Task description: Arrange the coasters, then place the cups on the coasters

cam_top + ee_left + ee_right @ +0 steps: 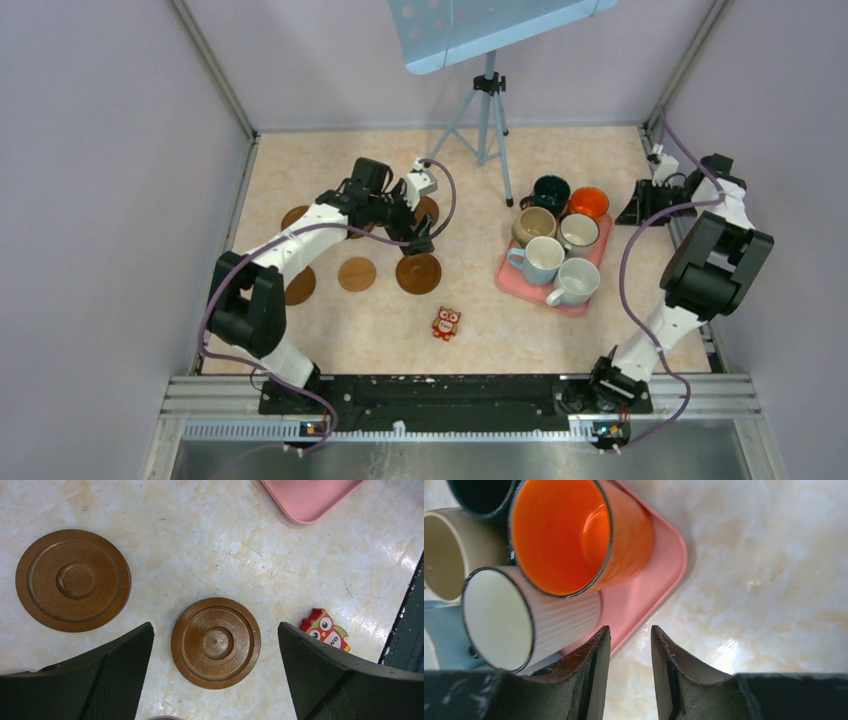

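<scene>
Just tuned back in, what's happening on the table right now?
The left gripper hovers over a dark coaster, jaws wide open, not gripping. All six cups sit on the pink tray; none is on a coaster yet. The right gripper hangs at the tray's edge beside the orange cup, jaws slightly apart, empty.

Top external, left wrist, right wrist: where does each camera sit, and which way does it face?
Top external: above and behind the bases, looking down on the table; both arms show.
Left wrist: on the left arm, facing straight down at a coaster framed by the open left pincer.
Right wrist: on the right arm, low, facing the orange mug; the right pincer shows at the bottom.
Shared: both wrist views catch the pink tray.
</scene>
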Robot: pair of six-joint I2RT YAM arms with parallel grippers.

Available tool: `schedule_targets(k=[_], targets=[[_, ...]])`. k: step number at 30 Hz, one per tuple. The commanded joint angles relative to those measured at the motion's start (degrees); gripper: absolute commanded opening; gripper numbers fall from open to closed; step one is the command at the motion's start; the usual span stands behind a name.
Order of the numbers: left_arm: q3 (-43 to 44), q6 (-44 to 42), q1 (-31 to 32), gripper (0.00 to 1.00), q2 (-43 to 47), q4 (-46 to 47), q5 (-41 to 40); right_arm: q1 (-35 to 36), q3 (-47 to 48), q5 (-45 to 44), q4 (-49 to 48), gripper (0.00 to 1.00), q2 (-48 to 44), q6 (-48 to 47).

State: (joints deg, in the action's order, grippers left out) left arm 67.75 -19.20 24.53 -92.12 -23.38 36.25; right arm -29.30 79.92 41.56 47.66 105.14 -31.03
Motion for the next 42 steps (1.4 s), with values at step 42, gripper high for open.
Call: schedule_targets(k=[42], targets=[[4.6,-1.3,-0.1,0.99,-1.0,-1.3,-1.6,8.5,8.2,-14.2,-6.2,0.11,16.4,-4.6]])
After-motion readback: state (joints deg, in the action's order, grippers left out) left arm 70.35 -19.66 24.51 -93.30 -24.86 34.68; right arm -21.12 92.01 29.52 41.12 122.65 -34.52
